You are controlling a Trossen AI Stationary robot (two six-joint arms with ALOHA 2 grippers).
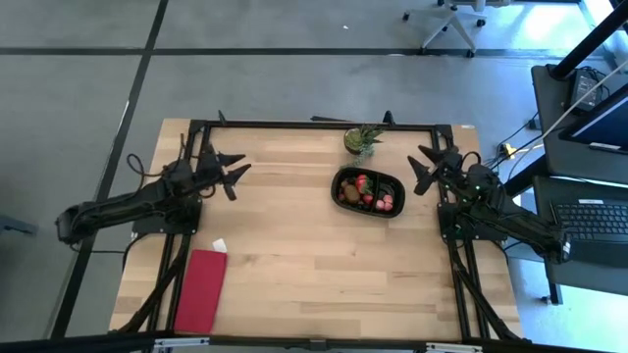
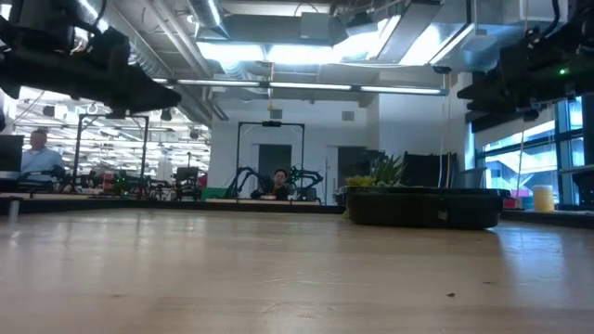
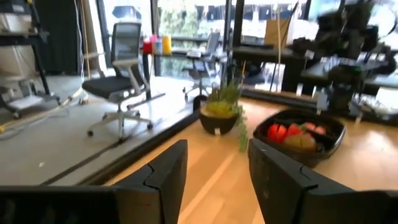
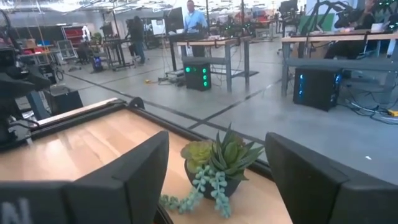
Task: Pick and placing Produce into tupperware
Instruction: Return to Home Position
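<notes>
Produce pieces (image 1: 367, 190), tiny glossy red, pink and dark brown: heaped inside black oval shallow plastic tupperware (image 1: 336, 184), well apart ahead of left gripper (image 1: 235, 174), near right gripper (image 1: 420, 170). Left gripper: raised over pale smooth wooden table (image 1: 294, 255), fingers partly spread, nothing held. Right gripper: wider apart, empty, spiky green potted plant (image 1: 362, 139) just ahead. Looks like the return-to-rest step, picking apparently finished. Next calls for folding both arms clear of the raised rim, no grasp needed.
</notes>
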